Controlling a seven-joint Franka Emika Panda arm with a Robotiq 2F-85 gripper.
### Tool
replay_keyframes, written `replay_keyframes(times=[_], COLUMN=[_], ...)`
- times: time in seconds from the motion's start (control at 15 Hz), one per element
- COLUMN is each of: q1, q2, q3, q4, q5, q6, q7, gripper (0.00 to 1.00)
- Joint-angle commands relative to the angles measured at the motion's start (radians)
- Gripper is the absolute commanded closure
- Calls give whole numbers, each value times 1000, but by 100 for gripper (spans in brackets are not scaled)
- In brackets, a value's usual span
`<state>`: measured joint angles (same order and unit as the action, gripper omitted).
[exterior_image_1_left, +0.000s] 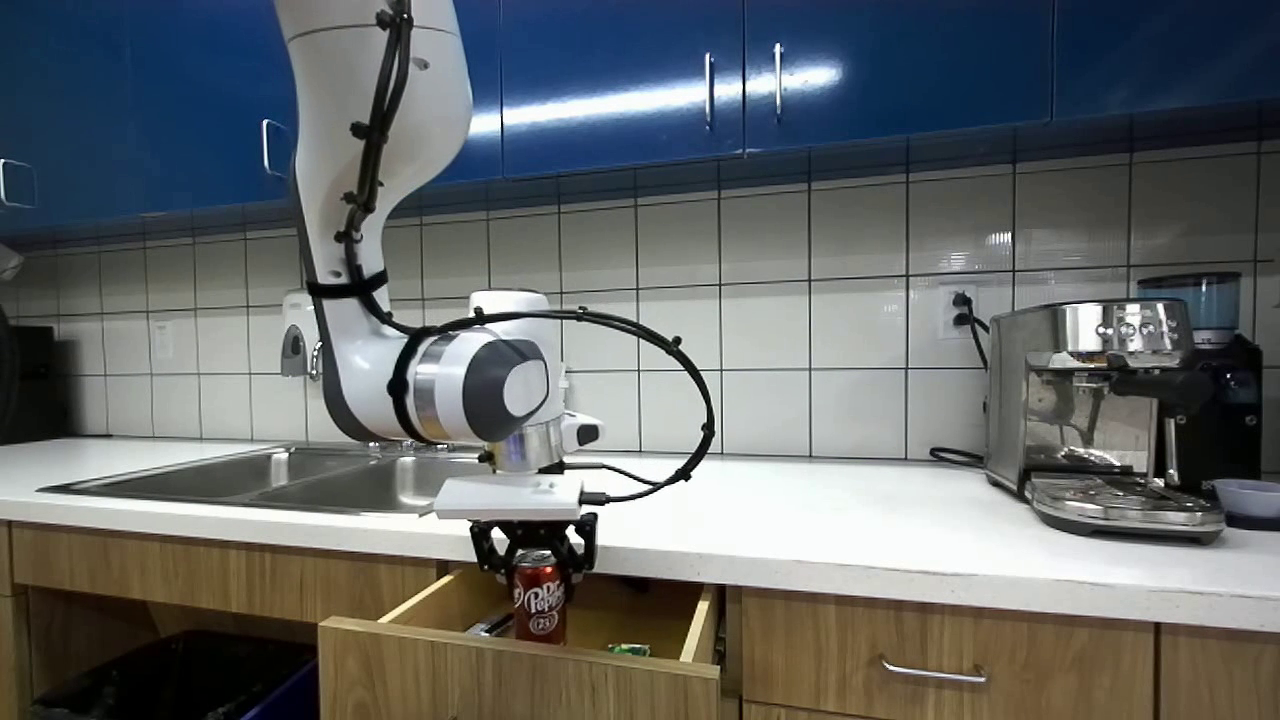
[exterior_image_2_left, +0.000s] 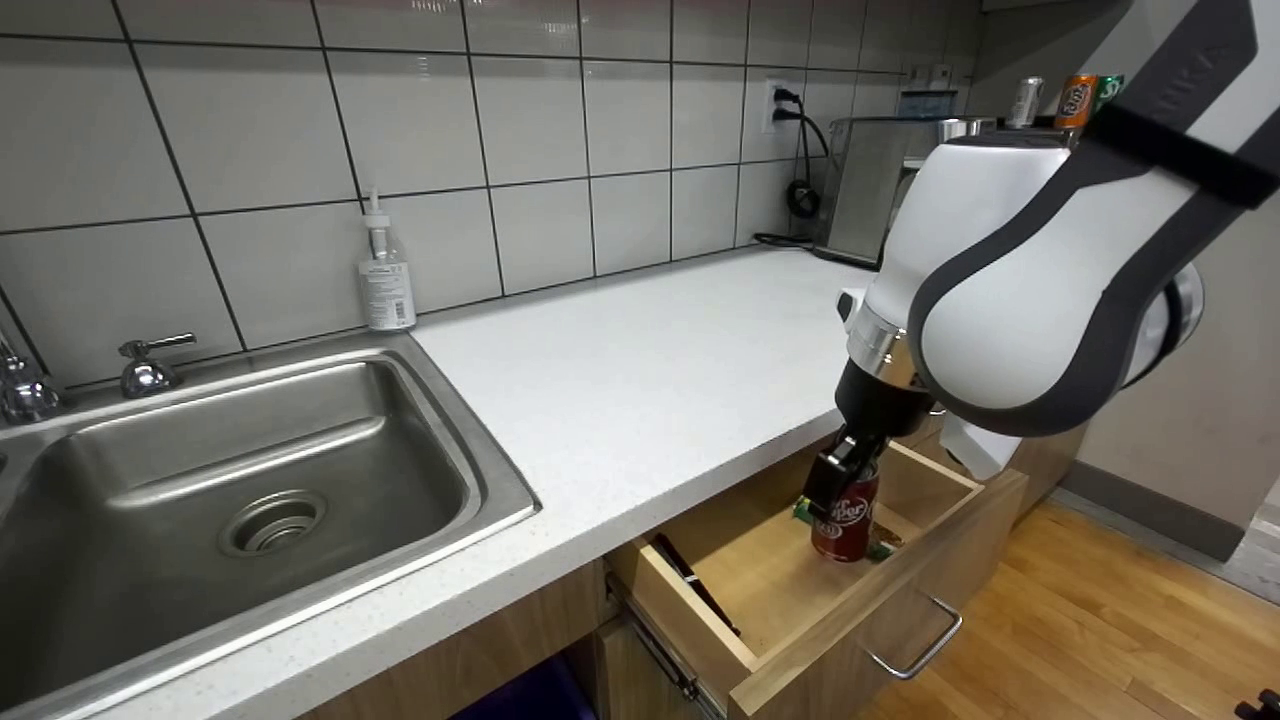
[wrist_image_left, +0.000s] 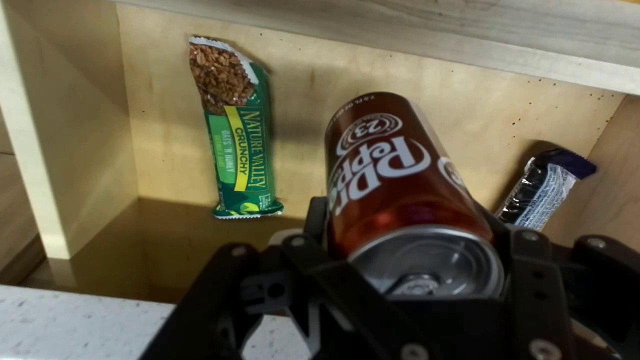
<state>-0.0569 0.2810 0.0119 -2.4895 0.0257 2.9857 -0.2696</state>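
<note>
Gripper (exterior_image_1_left: 542, 580) clasps Dr Pepper can (wrist_image_left: 390, 165) inside pulled-out drawer (exterior_image_1_left: 520, 672). Step judged lift or set-down, unclear which; next move likely needs steady vertical travel.

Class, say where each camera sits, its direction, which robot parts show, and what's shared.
In an exterior view: in front of the counter, facing the tiled wall; arm and tool show.
In an exterior view: near the sink, angled down along the counter; arm and tool show.
Wrist view: mounted on the arm, facing into the drawer; tool alone shows.
All three show the red can.
</note>
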Motion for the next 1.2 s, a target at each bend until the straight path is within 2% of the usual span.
replay_keyframes(times=[0.0, 0.33, 1.13], q1=[-7, -5, -12], q2=[30, 79, 123], q3=[-3, -6, 1], q4=[20, 40, 75], q5=[-41, -66, -76], q6=[51, 104, 123], q7=[24, 33, 35], gripper=[61, 61, 61])
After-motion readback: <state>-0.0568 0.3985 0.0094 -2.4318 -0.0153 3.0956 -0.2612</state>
